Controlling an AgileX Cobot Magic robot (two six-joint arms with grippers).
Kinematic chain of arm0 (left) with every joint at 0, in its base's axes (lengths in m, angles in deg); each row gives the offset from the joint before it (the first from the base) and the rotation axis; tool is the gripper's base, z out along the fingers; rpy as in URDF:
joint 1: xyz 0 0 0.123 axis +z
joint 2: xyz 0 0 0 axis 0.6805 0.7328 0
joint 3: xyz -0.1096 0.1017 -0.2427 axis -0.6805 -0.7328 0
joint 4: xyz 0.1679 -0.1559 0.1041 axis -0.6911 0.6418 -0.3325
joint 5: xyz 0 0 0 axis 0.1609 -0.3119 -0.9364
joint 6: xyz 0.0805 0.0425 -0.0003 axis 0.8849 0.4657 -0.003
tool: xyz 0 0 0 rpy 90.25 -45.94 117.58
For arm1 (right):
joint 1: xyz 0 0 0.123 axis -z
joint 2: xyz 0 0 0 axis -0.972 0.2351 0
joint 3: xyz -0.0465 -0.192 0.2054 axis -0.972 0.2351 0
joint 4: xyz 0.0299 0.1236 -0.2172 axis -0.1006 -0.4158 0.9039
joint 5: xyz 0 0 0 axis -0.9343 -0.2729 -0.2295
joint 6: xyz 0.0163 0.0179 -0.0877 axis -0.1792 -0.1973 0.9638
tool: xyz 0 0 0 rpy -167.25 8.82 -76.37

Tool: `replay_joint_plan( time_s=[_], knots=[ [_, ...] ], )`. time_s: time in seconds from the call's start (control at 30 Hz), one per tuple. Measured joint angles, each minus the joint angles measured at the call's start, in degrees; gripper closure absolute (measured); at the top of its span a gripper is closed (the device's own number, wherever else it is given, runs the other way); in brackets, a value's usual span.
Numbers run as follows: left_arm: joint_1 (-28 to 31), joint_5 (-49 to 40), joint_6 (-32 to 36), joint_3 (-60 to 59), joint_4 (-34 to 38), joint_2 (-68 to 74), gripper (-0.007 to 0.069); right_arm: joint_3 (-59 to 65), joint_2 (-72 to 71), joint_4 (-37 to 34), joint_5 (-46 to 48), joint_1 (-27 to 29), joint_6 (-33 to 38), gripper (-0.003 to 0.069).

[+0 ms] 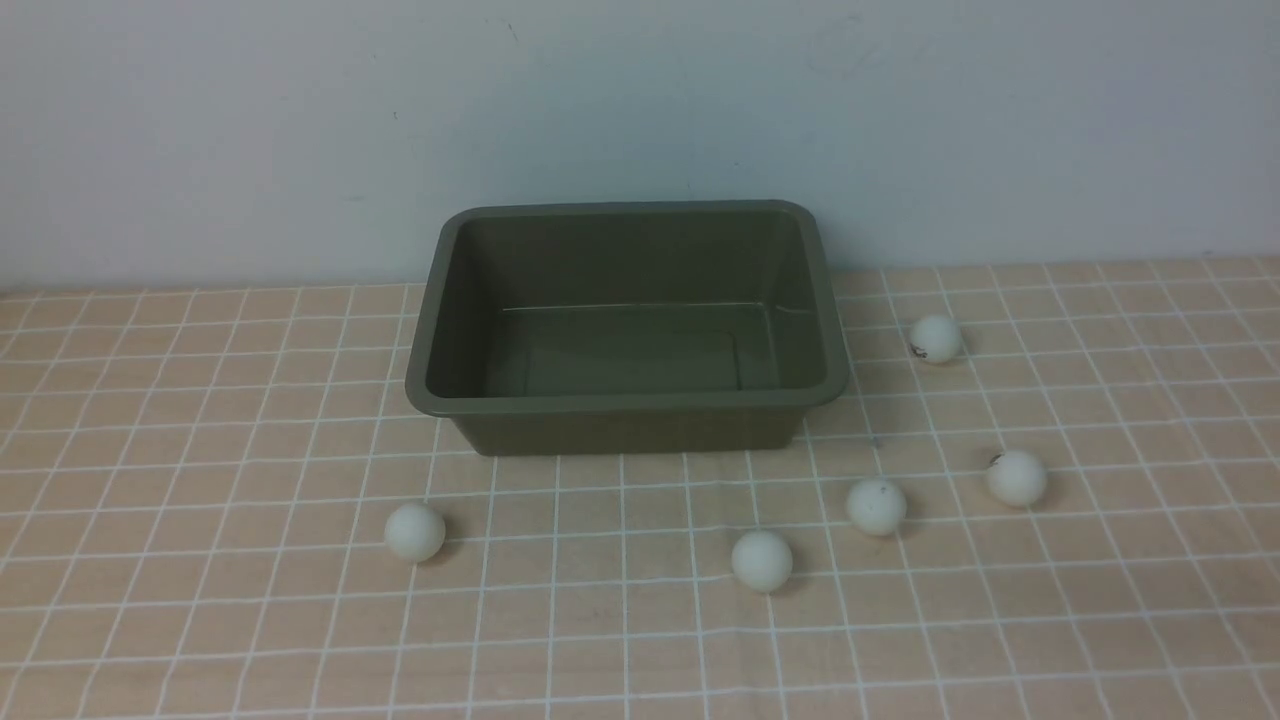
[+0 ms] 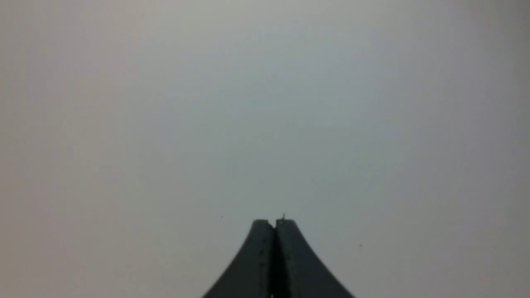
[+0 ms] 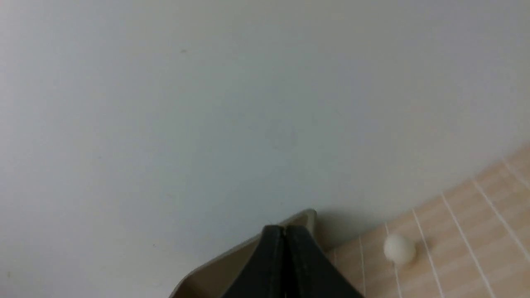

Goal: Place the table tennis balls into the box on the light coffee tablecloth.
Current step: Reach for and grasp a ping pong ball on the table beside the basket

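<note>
An olive-green box (image 1: 445, 395) stands empty at the back middle of the light coffee tablecloth (image 1: 200, 600). Several white table tennis balls lie on the cloth around it: one (image 1: 414, 531) at front left, one (image 1: 761, 559) in front, one (image 1: 876, 505) and one (image 1: 1016, 477) at front right, one (image 1: 935, 338) beside the box's right side. Neither arm shows in the front view. My left gripper (image 2: 274, 221) is shut and empty, facing a blank wall. My right gripper (image 3: 283, 227) is shut and empty, with the box's corner (image 3: 308, 217) and a ball (image 3: 399, 248) beyond it.
A pale grey-blue wall (image 1: 640, 120) rises right behind the box. The cloth runs to the front view's left, right and near edges.
</note>
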Motion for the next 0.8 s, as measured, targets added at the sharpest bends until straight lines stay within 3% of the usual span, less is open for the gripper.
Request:
replay_joint_plan(
  time_s=[0.07,0.17,0.33,0.37,0.43,0.57,0.67,0.8],
  knots=[
    [0.0,-4.6,-2.4,2.43,-7.05,0.0,0.0693,-4.67,0.0,0.0,2.47,0.0,9.79,0.0677],
    [0.0,-11.64,-8.57,6.19,-16.92,0.0,0.0693,-8.83,0.14,0.06,5.95,0.0,16.73,0.0677],
    [0.0,-17.44,-27.47,11.37,-38.25,2.38,0.0693,-13.53,5.43,3.0,14.25,0.0,20.15,0.0677],
    [0.0,-16.4,-32.91,12.32,-45.92,3.76,0.0693,-14.34,7.38,4.41,16.98,0.0,20.62,0.0677],
    [0.0,-13.39,-40.34,13.54,-54.19,5.97,0.0693,-15.46,10.04,6.55,20.95,0.0,21.65,0.0677],
    [0.0,1.15,-57.48,16.47,-78.44,12.75,0.0693,-17.1,16.5,10.85,30.33,0.0,23.54,0.0677],
    [0.0,10.43,-65.95,17.58,-86.44,19.79,0.0693,-17.66,20.89,16.24,33.57,0.0,21.25,0.0677],
    [0.0,12.71,-71.61,19.19,-87.87,26.65,0.0693,-17.66,26.25,28.35,34.33,0.0,11.35,0.0677]
  ],
)
